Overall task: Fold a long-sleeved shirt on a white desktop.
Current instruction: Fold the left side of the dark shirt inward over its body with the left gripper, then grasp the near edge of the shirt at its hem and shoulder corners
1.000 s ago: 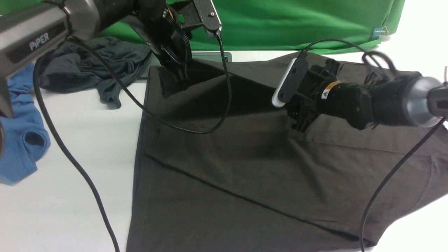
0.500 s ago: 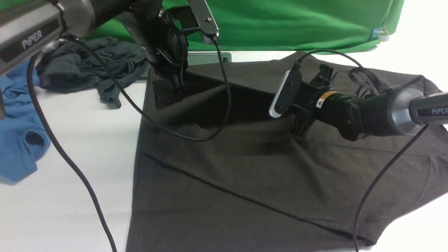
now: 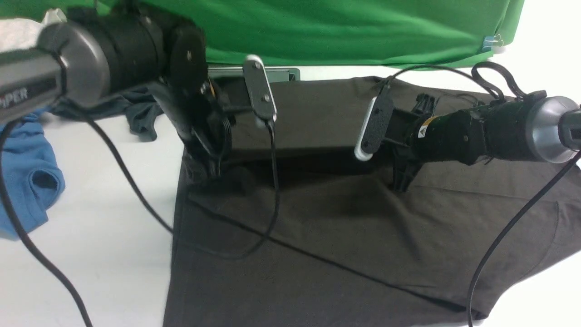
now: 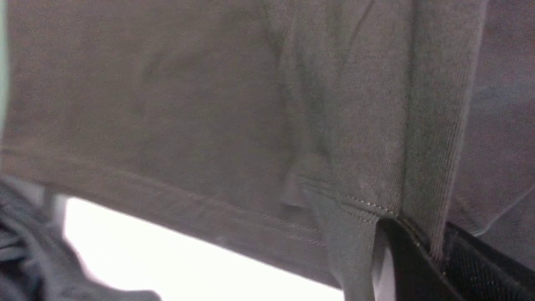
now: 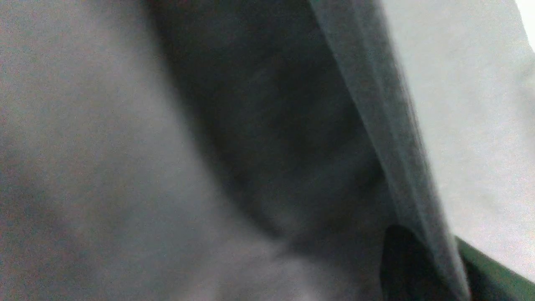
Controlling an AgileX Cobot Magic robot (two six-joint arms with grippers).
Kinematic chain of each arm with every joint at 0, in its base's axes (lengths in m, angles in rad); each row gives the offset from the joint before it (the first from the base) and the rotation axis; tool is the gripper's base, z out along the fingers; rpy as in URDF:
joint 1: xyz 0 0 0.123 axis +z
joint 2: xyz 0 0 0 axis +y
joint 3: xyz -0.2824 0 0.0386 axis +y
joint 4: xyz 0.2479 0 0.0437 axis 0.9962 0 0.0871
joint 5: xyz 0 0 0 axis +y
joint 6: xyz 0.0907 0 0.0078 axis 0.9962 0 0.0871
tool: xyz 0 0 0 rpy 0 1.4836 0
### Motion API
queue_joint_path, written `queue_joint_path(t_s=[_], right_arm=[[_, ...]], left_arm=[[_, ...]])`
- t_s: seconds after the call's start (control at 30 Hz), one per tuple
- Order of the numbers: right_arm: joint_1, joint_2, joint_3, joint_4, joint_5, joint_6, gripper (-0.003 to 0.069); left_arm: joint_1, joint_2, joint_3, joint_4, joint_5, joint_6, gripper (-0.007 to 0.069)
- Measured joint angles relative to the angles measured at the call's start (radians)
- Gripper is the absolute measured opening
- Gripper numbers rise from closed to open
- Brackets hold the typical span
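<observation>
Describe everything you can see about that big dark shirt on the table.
The long-sleeved shirt is a very dark brown, fine knit with stitched hems. It lies spread over the white desktop, creased diagonally, with a fold raised across its middle. The left gripper and right gripper each pinch that fold shut.

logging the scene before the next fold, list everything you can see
long-sleeved shirt: one, very dark brown-black, spread over the desktop's middle and right
white desktop: one, white, under everything
thin garment: one, dark grey-teal, crumpled far left
blue garment: one, blue, left edge
backdrop: one, green, along the far side
cable slot: one, grey, far edge
clip: one, blue, backdrop's right end
left gripper: one, black, shut on the shirt's left edge
right gripper: one, black, shut on shirt fabric
</observation>
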Motion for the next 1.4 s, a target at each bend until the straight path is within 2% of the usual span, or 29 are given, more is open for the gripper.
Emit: queue_joint_path(t_s=[0.13, 0.23, 0.27, 0.33, 0.37, 0.4, 0.43, 0.47, 0.57, 0.63, 0.7, 0.73, 0.8, 0.87, 0.93, 1.03, 1.13, 1.23, 1.4], right_arm=[[0.000, 0.000, 0.000, 0.000, 0.049, 0.003, 0.0044], [-0.001, -0.007, -0.001, 0.000, 0.090, 0.021, 0.0209], [-0.001, -0.017, -0.002, -0.001, 0.112, 0.028, 0.0291], [-0.001, -0.038, -0.002, -0.001, 0.160, 0.043, 0.0408], [-0.001, -0.050, -0.002, -0.001, 0.181, 0.057, 0.0449], [-0.001, -0.074, -0.001, -0.001, 0.213, 0.071, 0.0494], [-0.001, -0.083, -0.001, -0.001, 0.219, 0.075, 0.0498], [-0.001, -0.115, 0.000, -0.002, 0.252, 0.092, 0.0516], [-0.001, -0.220, 0.000, -0.003, 0.333, 0.180, 0.0496], [-0.001, -0.282, 0.000, -0.003, 0.399, 0.260, 0.0446], [-0.001, -0.375, 0.010, -0.003, 0.508, 0.351, 0.0353], [-0.001, -0.375, 0.013, -0.003, 0.508, 0.358, 0.0344], [-0.001, -0.473, 0.053, -0.003, 0.589, 0.433, 0.0246], [-0.001, -0.561, 0.108, -0.002, 0.628, 0.491, 0.0207], [-0.001, -0.651, 0.170, -0.001, 0.658, 0.555, 0.0200], [-0.001, -0.766, 0.241, -0.001, 0.677, 0.616, 0.0200], [-0.001, -0.854, 0.302, 0.000, 0.681, 0.638, 0.0201], [-0.001, -0.928, 0.360, 0.000, 0.671, 0.645, 0.0204], [-0.001, -0.966, 0.383, 0.000, 0.676, 0.654, 0.0218]], left_arm=[[-0.010, 0.000, 0.059, -0.001, -0.011, -0.001, 0.0046], [-0.009, 0.000, 0.088, -0.034, 0.020, -0.002, 0.0081], [-0.009, -0.001, 0.089, -0.061, 0.039, -0.003, 0.0123], [-0.009, -0.006, 0.091, -0.090, 0.053, -0.004, 0.0185], [-0.009, -0.010, 0.091, -0.111, 0.057, -0.004, 0.0224], [-0.009, -0.019, 0.091, -0.138, 0.065, -0.009, 0.0298], [-0.009, -0.021, 0.091, -0.147, 0.069, -0.011, 0.0309], [-0.009, -0.037, 0.091, -0.170, 0.085, -0.022, 0.0386], [-0.009, -0.086, 0.095, -0.222, 0.137, -0.035, 0.0496], [-0.013, -0.131, 0.117, -0.244, 0.164, -0.037, 0.0512], [-0.031, -0.198, 0.183, -0.240, 0.174, -0.039, 0.0479], [-0.031, -0.204, 0.191, -0.240, 0.174, -0.039, 0.0474], [-0.053, -0.278, 0.292, -0.242, 0.171, -0.037, 0.0402], [-0.065, -0.343, 0.395, -0.264, 0.147, -0.009, 0.0334], [-0.066, -0.403, 0.507, -0.293, 0.091, 0.036, 0.0283], [-0.066, -0.441, 0.617, -0.313, 0.013, 0.095, 0.0273], [-0.066, -0.442, 0.701, -0.316, -0.051, 0.166, 0.0318], [-0.066, -0.436, 0.755, -0.318, -0.120, 0.233, 0.0397], [-0.066, -0.400, 0.768, -0.312, -0.148, 0.276, 0.0472]])
